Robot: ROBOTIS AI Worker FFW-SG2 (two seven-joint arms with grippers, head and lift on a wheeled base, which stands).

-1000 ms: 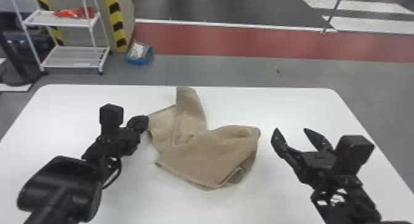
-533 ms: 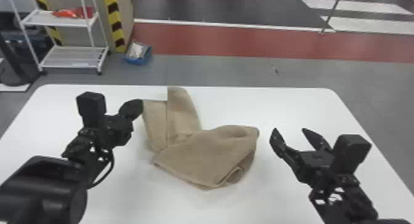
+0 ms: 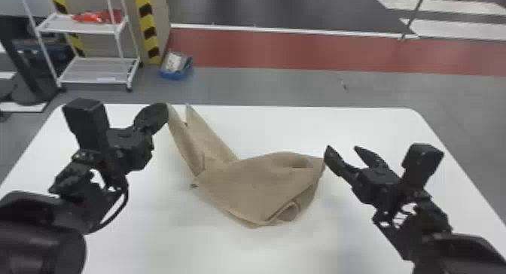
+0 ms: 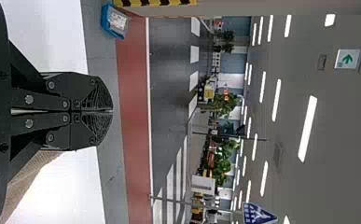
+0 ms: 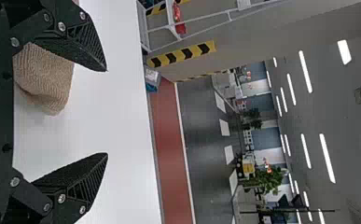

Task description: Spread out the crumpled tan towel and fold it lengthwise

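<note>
The left claw [image 3: 164, 110], closed on the tan towel [image 3: 259, 184], has drawn one end higher, likely loosening the crumple; the rest lies bunched on the counter [image 3: 158, 239], beside the wide-spread right claw [image 3: 342, 147].

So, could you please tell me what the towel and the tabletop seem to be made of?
The towel looks like matte woven cloth, perhaps cotton: the right wrist view shows fine ribbing, and it folds softly. The tabletop seems hard and smooth with a low sheen, judging by its even white face and rounded corners; laminate or plastic, I can't tell which.
</note>
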